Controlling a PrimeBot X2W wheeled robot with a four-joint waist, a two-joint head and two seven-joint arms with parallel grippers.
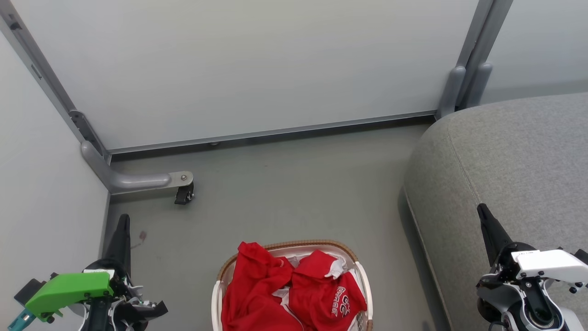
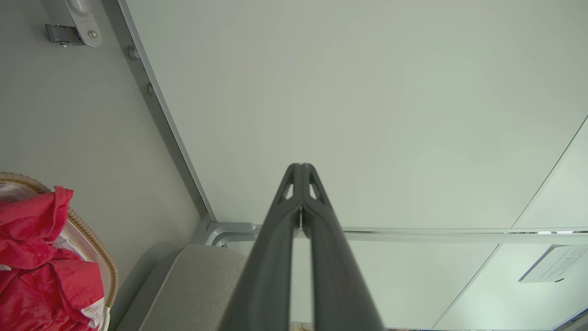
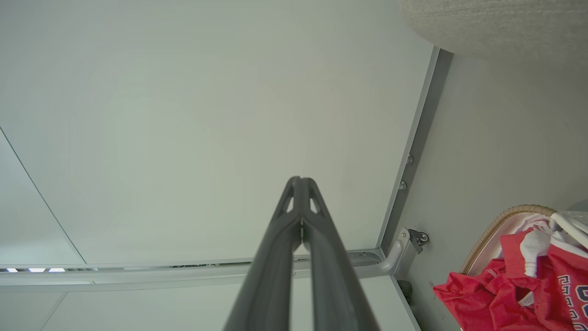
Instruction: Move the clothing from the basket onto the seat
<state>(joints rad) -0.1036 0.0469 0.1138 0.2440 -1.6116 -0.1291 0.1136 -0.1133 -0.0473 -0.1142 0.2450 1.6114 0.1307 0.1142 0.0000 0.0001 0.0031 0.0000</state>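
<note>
The clothes (image 1: 285, 294) in the basket (image 1: 301, 242), bottom middle, are looking soft and floppy; grab a raised fold. Left gripper (image 2: 301, 168) and right gripper (image 3: 301, 180) are sitting closed, empty.

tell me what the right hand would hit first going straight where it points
Likely the pale grey flat wall panel: the right hand points at it with nothing between, though depth is unclear.
</note>
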